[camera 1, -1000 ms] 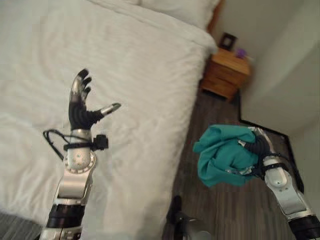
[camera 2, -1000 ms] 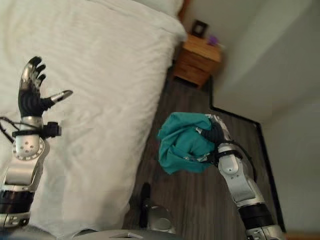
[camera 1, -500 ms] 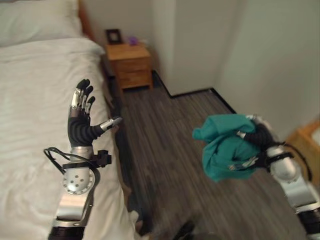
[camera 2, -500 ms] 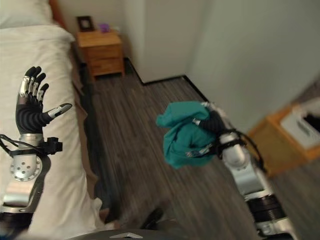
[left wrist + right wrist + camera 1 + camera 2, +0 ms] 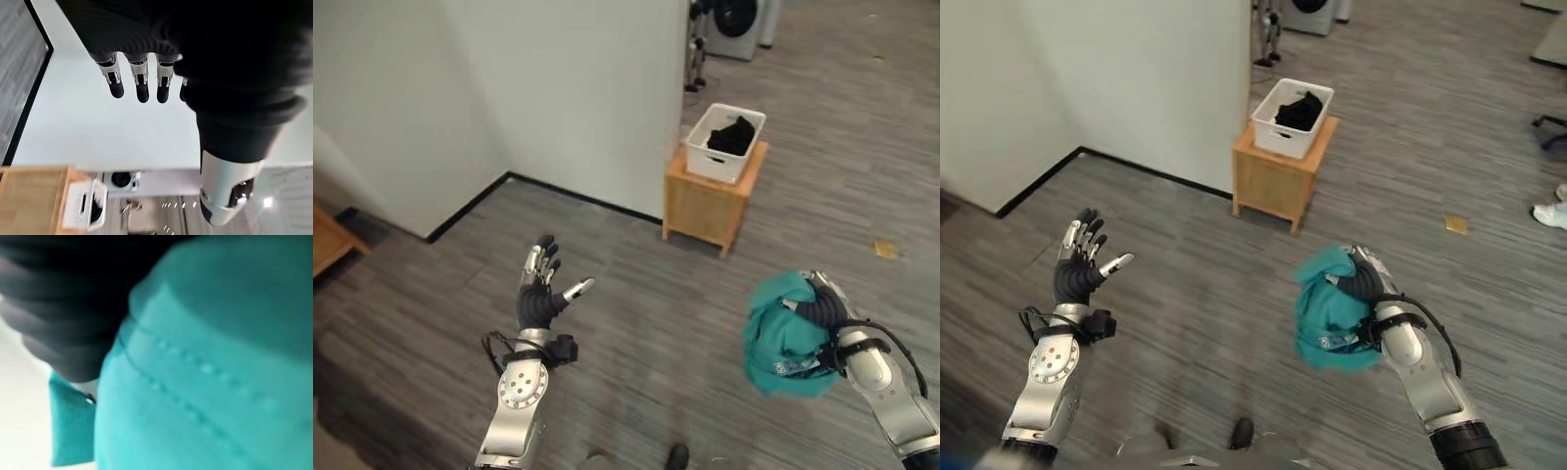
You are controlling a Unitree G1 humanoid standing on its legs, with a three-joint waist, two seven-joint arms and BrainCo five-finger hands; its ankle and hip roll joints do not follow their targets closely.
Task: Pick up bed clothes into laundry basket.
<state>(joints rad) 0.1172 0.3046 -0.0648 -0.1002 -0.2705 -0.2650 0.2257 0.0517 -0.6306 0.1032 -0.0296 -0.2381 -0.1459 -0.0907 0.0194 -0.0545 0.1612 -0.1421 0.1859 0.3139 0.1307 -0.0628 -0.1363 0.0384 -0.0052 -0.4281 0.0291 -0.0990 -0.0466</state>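
Right robot hand (image 5: pixel 1368 284) has its fingers curled round a bunched teal garment (image 5: pixel 1330 311), crumpled with a stitched seam visible, held in the air above the grey wood floor (image 5: pixel 1195 245). Left robot hand (image 5: pixel 1080 266) is raised, fingers straight and spread, holding nothing. A white laundry basket (image 5: pixel 1293 118) with dark clothing (image 5: pixel 1297 110) inside sits on a small wooden stand (image 5: pixel 1278 179) by the wall, well apart from the garment.

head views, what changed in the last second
The camera swung away from the bed: a white basket holding dark clothes, on a wooden stand, has come into view ahead, beside a wall. That is the robot turning, not things moving. Unchanged: the right hand stays curled round the teal cloth, held up over the floor; the left hand stays raised, open and empty.
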